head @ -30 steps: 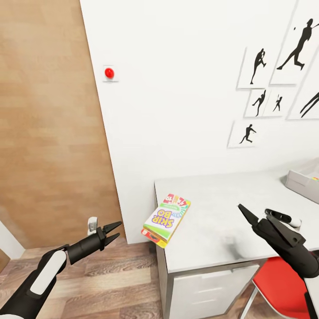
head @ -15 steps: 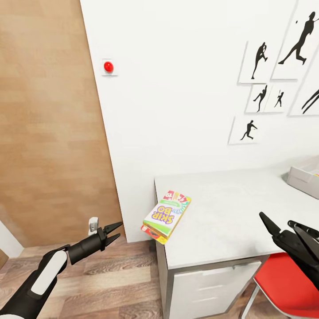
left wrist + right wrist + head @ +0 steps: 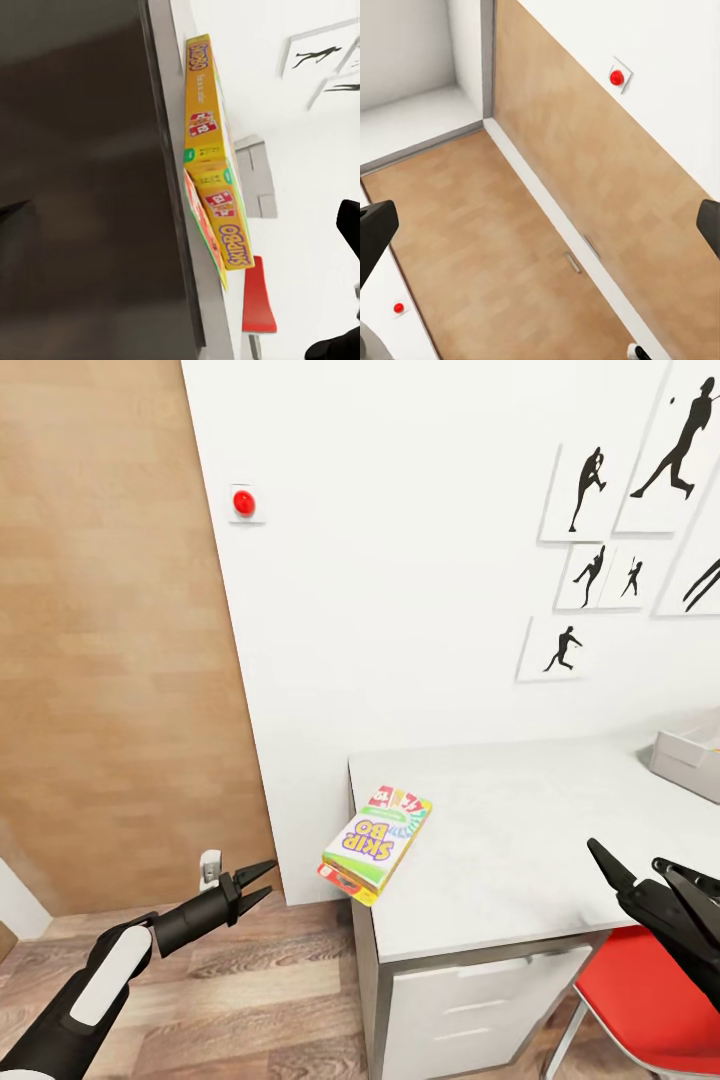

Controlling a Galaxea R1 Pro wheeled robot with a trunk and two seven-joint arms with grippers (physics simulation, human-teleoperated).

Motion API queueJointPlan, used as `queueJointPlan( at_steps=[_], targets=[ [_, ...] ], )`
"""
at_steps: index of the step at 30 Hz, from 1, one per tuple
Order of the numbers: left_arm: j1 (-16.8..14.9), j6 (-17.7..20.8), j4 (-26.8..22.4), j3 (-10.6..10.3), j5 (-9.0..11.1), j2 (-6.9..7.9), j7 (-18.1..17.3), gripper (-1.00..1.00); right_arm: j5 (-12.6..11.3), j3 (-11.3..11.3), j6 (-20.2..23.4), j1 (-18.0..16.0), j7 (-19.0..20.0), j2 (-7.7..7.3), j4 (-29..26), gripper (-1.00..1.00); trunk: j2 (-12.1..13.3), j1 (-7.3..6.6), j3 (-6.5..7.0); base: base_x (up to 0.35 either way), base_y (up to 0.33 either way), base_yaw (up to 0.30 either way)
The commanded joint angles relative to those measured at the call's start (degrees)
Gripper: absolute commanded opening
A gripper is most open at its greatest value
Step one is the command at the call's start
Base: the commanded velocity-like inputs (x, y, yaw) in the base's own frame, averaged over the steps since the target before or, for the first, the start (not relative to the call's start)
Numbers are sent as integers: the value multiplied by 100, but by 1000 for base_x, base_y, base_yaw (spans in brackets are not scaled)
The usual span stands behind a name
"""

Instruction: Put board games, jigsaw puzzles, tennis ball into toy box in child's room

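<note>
A yellow-green Skip-Bo board game [image 3: 377, 837] lies on the grey table [image 3: 520, 860], overhanging its left edge, with a red-orange box edge [image 3: 338, 880] showing under it. In the left wrist view the stacked boxes [image 3: 212, 180] appear edge-on. A corner of the grey toy box [image 3: 690, 758] shows at the table's far right. My left gripper [image 3: 272, 877] hangs open over the wood floor, left of the table and below the game. At the table's front right edge my right gripper [image 3: 622, 852] is open and empty, its fingers [image 3: 375, 234] spread wide.
A red chair [image 3: 650, 1010] sits under the table beside white drawers [image 3: 470, 1000]. A wooden door [image 3: 110, 660] stands to the left, a white wall with a red button [image 3: 244, 503] and silhouette pictures [image 3: 600, 530] lies behind.
My right gripper has pulled back from over the table, rightward and down to its front edge. The view has tilted slightly. The left arm and the game stay put.
</note>
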Motion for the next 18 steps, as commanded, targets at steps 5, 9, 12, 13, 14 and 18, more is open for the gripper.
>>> queueJointPlan(
  at_steps=[5,9,12,13,14,18],
  targets=[
    [-4,29,1,-6,47,8,-17,100,-15,-1,51,-3,0,1,-1,100,-3,0,-5,0,-78,0],
    [-4,29,0,-1,50,8,-22,100,-15,-1,51,-3,-4,0,-2,100,-3,0,-5,0,-222,0],
    [-4,29,-3,0,50,6,-24,100,-15,-1,51,-3,-7,4,-1,100,-3,0,-5,0,-104,0],
    [-4,29,-4,0,50,7,-24,100,-15,-1,51,-3,-8,5,0,100,-3,0,-5,0,-55,0],
    [-4,27,-9,-1,51,8,-28,100,-15,-1,51,-3,-9,6,-1,100,-3,0,-5,0,-35,0],
    [-4,29,-16,-8,51,4,-27,100,-15,-1,51,-3,-16,7,0,100,-3,0,-5,0,-99,0]
  ],
)
